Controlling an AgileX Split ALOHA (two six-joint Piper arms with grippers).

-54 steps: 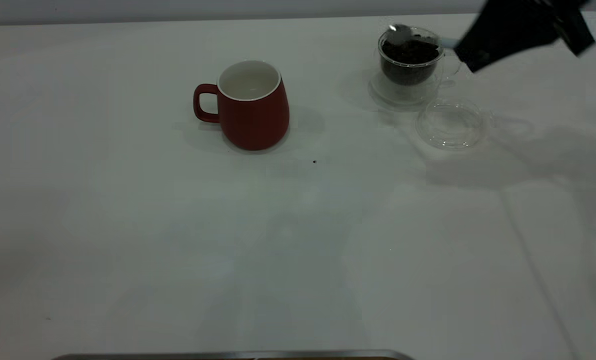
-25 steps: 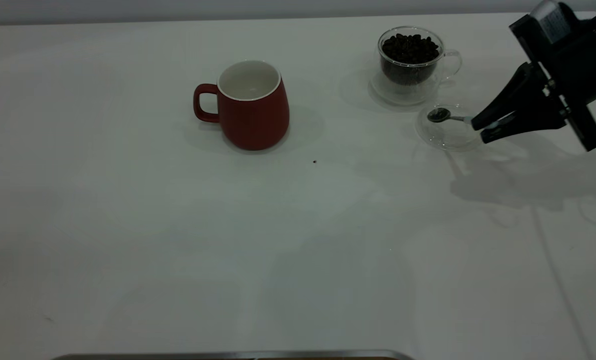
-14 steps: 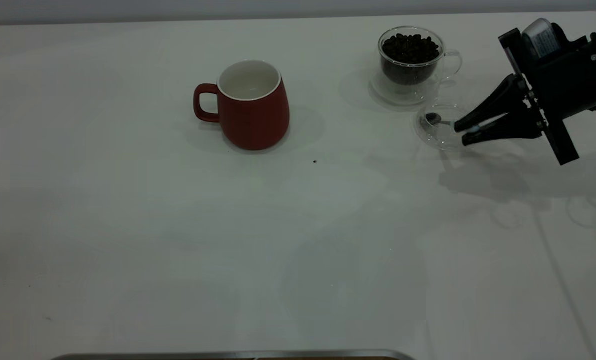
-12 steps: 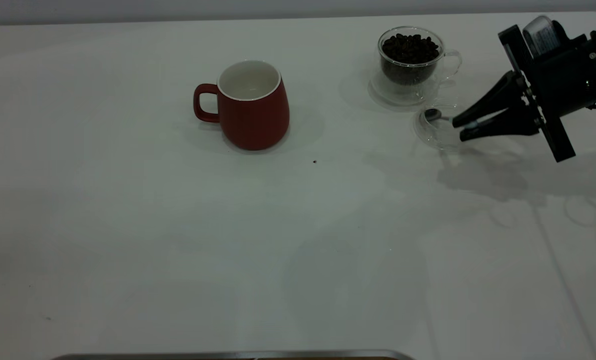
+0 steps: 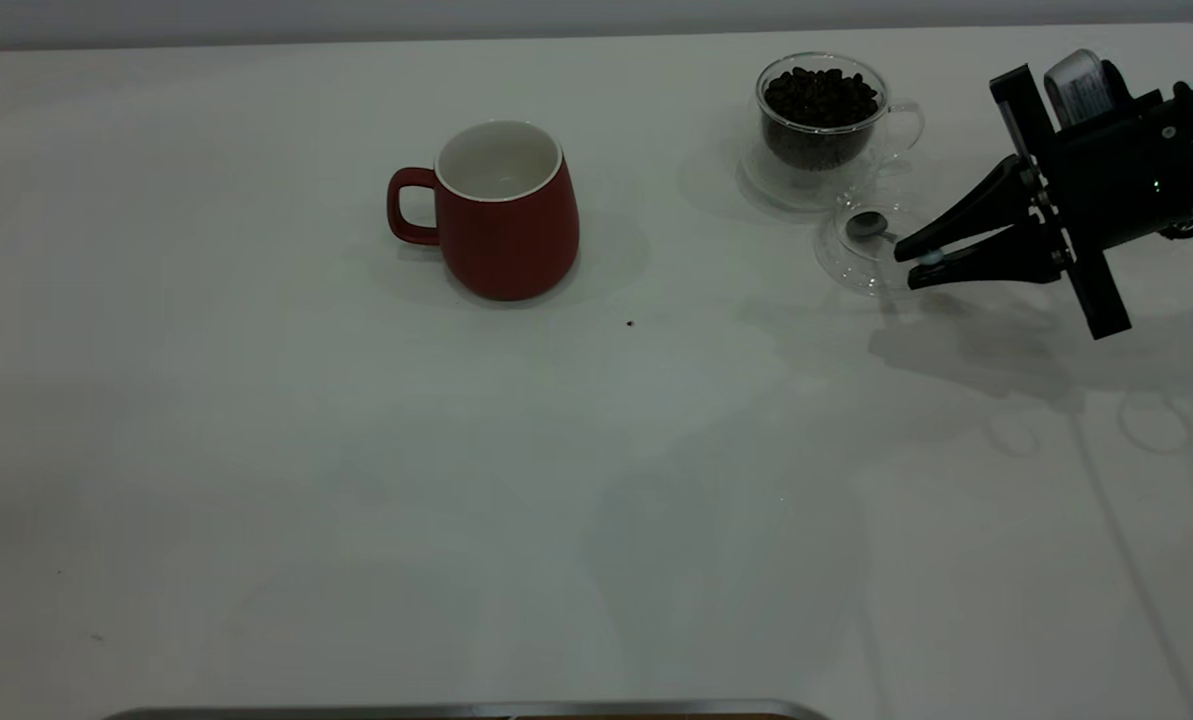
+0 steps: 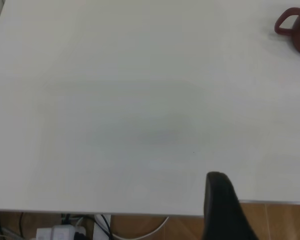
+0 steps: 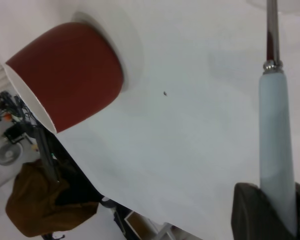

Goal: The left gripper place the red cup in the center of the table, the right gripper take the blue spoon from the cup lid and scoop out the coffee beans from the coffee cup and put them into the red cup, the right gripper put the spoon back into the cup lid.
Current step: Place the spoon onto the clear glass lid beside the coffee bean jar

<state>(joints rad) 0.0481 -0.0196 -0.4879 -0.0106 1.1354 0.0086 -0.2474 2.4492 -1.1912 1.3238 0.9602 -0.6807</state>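
The red cup [image 5: 501, 215] stands upright near the middle of the table [image 5: 356, 480], handle to the left; its inside shows white. It also shows in the right wrist view [image 7: 70, 75]. The coffee cup [image 5: 822, 125] with coffee beans [image 5: 821, 95] stands at the far right. The cup lid [image 5: 856, 255] lies just in front of it. My right gripper [image 5: 913, 260] is shut on the pale handle of the blue spoon [image 7: 276, 135], held low, with the metal bowl [image 5: 865, 224] over the lid. My left gripper [image 6: 265, 220] is open and empty over the table's edge, out of the exterior view.
A single dark speck [image 5: 629, 323] lies on the table in front of the red cup, also seen in the right wrist view [image 7: 164, 93]. A metal strip [image 5: 466, 711] runs along the near table edge.
My right gripper carried the spoon from the coffee cup down to the lid and lowered it. The lid has slid slightly to the left. The red cup has not moved.
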